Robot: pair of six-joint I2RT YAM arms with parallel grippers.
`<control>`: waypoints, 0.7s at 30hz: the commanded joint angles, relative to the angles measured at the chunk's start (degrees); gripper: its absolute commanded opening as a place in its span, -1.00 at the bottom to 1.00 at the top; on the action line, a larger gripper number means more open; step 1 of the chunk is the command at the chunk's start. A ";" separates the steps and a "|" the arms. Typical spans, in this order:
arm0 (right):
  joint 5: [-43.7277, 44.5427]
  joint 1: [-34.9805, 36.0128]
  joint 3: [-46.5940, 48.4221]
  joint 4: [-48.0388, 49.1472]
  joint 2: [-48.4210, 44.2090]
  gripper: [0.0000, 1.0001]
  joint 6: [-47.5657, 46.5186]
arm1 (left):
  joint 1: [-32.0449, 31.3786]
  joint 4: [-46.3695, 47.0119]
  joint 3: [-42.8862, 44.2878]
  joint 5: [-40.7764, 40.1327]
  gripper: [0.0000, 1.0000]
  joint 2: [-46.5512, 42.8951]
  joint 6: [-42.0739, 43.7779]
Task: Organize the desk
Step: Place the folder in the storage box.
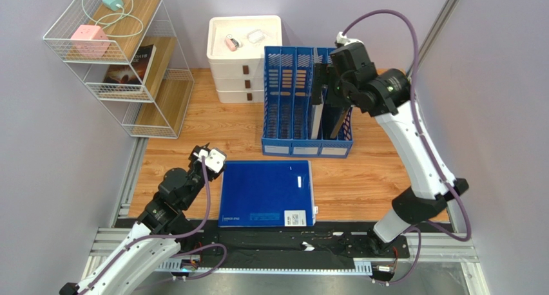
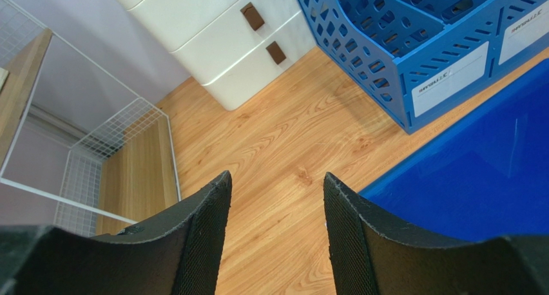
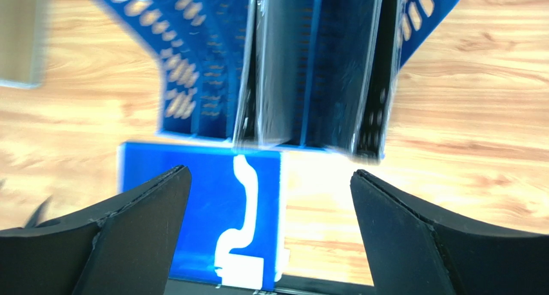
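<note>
Wood-grain desk fills frame centre. Upper left: white wire shelf. Lower left: left gripper, jaws apart, empty. Centre: blue folder, labels illegible. Upper centre: blue file rack. Right gripper over rack, jaws wide, empty.

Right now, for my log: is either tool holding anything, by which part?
Nothing: right tool open above the racked black folders, left tool open over the desk.
</note>
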 commanded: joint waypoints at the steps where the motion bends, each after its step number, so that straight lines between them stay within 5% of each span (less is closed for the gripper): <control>1: -4.88 5.34 -3.06 1.90 -10.49 1.00 2.25 | 0.28 0.37 0.46 0.96 0.22 1.67 0.30; 4: 0.92 10.71 -17.10 1.03 -17.16 1.00 8.05 | 0.28 -0.24 0.81 2.18 0.22 3.69 1.01; 5: -1.59 11.16 -29.85 2.94 -19.88 1.00 11.64 | 0.28 -0.33 1.07 2.54 0.22 4.40 1.79; 12: -7.68 16.43 -74.74 26.31 -44.93 1.00 28.43 | 0.37 -2.09 0.37 3.77 0.18 10.81 7.41; 21: -14.71 19.86 -96.68 48.54 -53.83 1.00 37.69 | 0.37 -6.83 -2.09 4.56 0.11 13.81 16.56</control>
